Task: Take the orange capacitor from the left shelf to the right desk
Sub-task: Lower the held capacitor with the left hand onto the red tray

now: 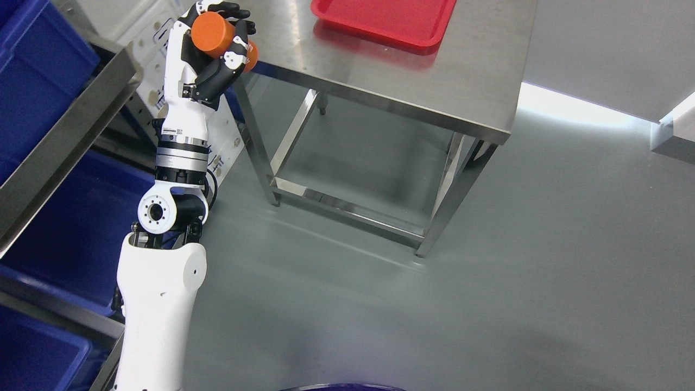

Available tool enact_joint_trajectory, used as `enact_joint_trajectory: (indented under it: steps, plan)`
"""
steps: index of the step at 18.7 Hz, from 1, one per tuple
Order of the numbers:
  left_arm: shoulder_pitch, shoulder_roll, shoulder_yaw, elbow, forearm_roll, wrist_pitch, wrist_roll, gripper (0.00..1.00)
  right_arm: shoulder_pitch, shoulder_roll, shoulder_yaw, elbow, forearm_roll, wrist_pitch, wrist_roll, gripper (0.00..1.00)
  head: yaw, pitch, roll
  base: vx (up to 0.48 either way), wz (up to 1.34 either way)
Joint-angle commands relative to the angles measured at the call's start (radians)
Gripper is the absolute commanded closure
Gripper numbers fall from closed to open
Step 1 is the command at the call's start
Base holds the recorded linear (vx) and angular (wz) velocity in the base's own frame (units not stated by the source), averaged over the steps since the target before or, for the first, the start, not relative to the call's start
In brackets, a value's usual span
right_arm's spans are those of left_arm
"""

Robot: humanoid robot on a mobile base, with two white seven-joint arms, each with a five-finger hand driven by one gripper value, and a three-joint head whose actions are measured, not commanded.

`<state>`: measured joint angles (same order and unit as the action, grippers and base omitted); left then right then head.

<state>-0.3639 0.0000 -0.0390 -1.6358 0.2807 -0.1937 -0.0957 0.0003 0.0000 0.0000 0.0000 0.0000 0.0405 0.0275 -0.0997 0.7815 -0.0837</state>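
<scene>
My left hand (220, 38) is raised at the upper left, its fingers curled around an orange cylindrical capacitor (213, 33). The hand holds it in the air, just left of the near left corner of the steel desk (412, 76). A red tray (385, 19) lies on the desk at the top of the view. The shelf (59, 136) with blue bins (38, 70) stands at the left, beside the arm. The right arm does not show.
The desk stands on steel legs with a low crossbar (347, 209). Grey floor (434, 304) fills the lower right. More blue bins (70, 233) sit on the lower shelf levels. A white wall edge (673, 136) shows at the far right.
</scene>
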Motion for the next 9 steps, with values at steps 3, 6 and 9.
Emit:
enact_joint_trajectory:
  steps: [3,6,9]
  plan:
    - [-0.078,0.017,-0.096,0.028,0.009,0.089,0.002,0.96,0.033,-0.018,-0.011,-0.023,0.0,-0.001,0.003,0.0,0.0,0.0,0.0,0.386,-0.33]
    - [-0.156,0.017,-0.102,0.073,0.008,0.134,0.002,0.97,0.033,-0.018,-0.012,-0.023,0.0,-0.001,0.003,0.0,0.0,0.0,0.0,0.377,-0.32]
    - [-0.214,0.017,-0.122,0.117,0.005,0.169,0.002,0.97,0.033,-0.018,-0.012,-0.023,0.0,-0.001,0.003,0.0,0.0,0.0,0.0,0.361,-0.29]
